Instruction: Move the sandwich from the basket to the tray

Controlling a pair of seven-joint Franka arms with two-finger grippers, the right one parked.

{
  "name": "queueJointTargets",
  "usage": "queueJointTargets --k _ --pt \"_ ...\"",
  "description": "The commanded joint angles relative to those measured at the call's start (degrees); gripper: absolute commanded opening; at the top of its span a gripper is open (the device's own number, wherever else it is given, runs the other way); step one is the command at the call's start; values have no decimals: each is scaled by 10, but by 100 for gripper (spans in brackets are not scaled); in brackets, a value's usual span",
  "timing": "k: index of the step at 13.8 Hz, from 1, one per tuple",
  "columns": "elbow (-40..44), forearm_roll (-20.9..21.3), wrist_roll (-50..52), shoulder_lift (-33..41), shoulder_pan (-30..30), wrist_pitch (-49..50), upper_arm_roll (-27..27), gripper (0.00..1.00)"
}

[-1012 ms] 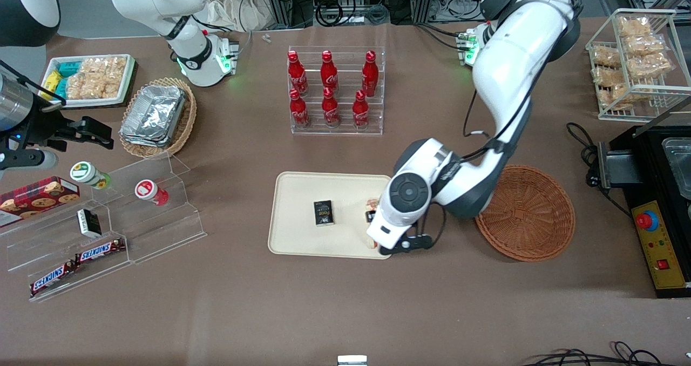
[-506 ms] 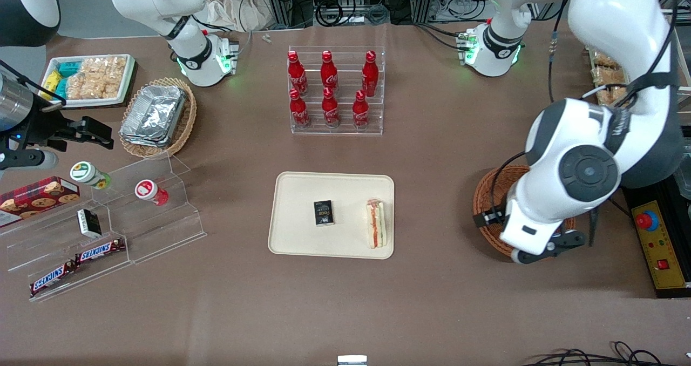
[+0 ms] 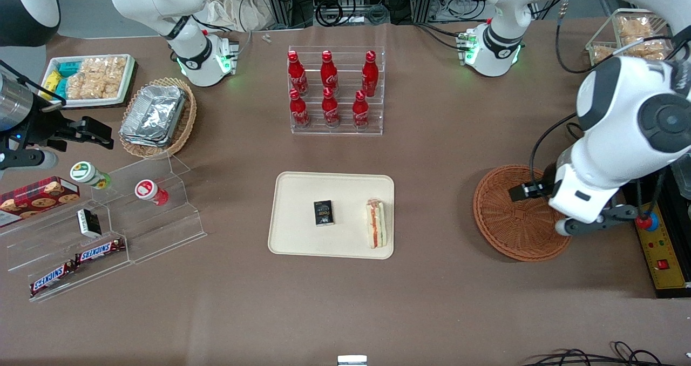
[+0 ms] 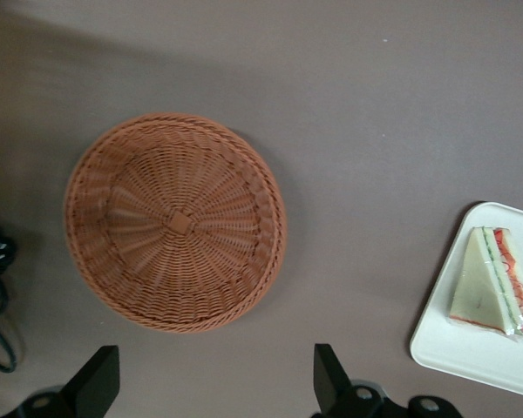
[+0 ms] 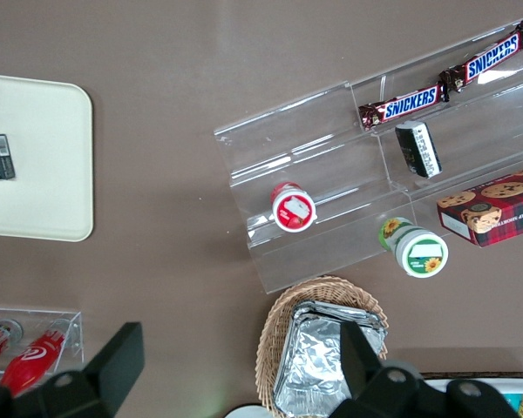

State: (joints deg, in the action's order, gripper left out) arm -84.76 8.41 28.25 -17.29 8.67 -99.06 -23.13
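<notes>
Lying on the tray (image 3: pixel 302 242) at its edge nearest the basket (image 3: pixel 513 236), the sandwich (image 3: pixel 376 224) looks placed. Long axis runs from nearer the front camera to farther; pointed tip away from that camera, filling edge facing away from the basket. Probably light, soft, squashable; wrapper may be slippery. Best taken across the flat bread faces, gently. End effector (image 4: pixel 213 383) hovers above the basket's rim toward the working arm's end of the desk (image 3: pixel 432 301), fingers spread wide, holding nothing. Basket has nothing in it.
</notes>
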Motion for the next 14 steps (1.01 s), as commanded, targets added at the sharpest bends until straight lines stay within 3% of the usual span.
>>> queueJointTargets --k 1,4,10,14 --pt "-33 -9 -27 27 11 -5 -2 100" --pt "-52 -13 -68 51 29 1 8 100" --pt "-51 -30 -108 53 -127 0 180 100" --pt "-16 -59 -126 23 -130 21 182 100"
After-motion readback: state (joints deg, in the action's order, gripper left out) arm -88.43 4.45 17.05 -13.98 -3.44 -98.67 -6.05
